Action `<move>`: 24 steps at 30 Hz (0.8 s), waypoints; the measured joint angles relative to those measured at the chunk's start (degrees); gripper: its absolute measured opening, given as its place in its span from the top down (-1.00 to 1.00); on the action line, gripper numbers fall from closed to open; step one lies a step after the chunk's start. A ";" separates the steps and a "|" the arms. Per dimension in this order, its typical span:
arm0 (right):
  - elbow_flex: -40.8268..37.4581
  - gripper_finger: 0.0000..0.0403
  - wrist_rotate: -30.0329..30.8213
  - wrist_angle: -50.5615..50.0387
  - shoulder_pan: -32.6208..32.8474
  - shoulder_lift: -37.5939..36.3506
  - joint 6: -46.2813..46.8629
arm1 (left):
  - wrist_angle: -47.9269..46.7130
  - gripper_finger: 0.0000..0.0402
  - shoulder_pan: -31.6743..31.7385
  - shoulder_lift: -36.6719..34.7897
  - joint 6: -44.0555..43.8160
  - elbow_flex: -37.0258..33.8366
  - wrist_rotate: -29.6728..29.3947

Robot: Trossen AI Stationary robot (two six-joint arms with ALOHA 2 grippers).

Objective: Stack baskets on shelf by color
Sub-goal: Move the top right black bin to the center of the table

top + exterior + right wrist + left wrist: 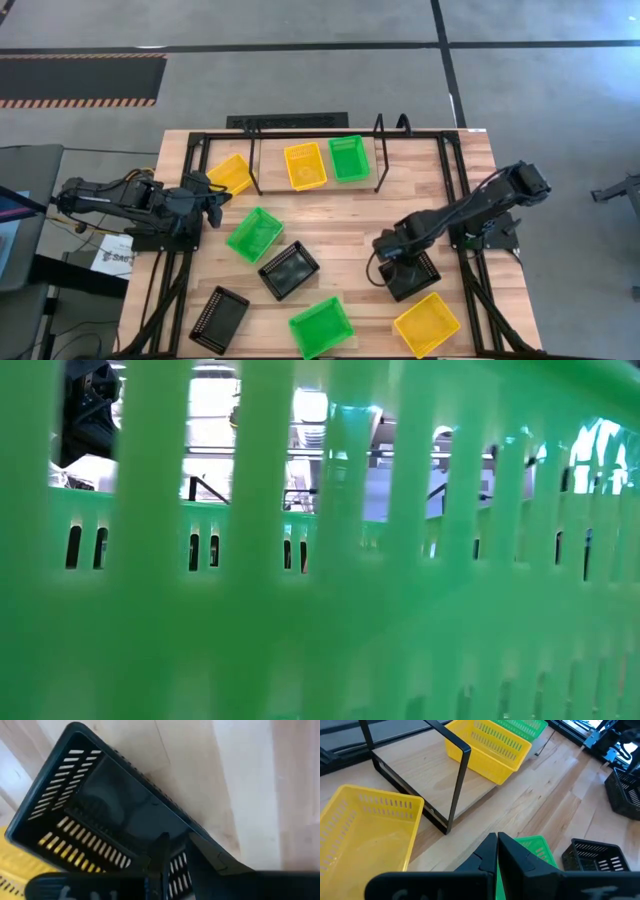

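Note:
The shelf (272,160) stands at the table's far side with a yellow basket (305,165) and a green basket (348,157) side by side on its board. Another yellow basket (230,173) sits by the shelf's left end. Loose on the table lie a green basket (254,233), two black ones (289,269) (219,318), a green one (321,326) and a yellow one (427,322). My right gripper (390,250) points down, shut on a third black basket (412,275). My left gripper (496,845) is shut and bare at the table's left. My right gripper holds the black basket by one side wall (182,827), near a corner. One finger (161,851) is inside the basket and the other (205,855) outside. The fingers come from above. The basket looks tilted; whether it rests on the table I cannot tell.
The green basket at the near edge fills the low view with its mesh wall (320,560). The larger black frame (455,190) runs round the table. The yellow basket lies just near-side of the held black one.

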 joint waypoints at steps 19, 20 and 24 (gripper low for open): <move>0.85 0.60 0.70 4.34 0.33 0.06 -2.61 | -0.10 1.00 0.00 -0.02 -0.07 0.00 -0.02; 1.48 0.60 0.72 4.27 0.34 0.06 -3.41 | -0.12 1.00 0.00 0.01 -0.06 -0.01 -0.02; 4.30 0.59 0.80 3.93 0.92 0.06 -8.67 | -0.60 1.00 0.00 0.00 -0.07 -0.01 -0.04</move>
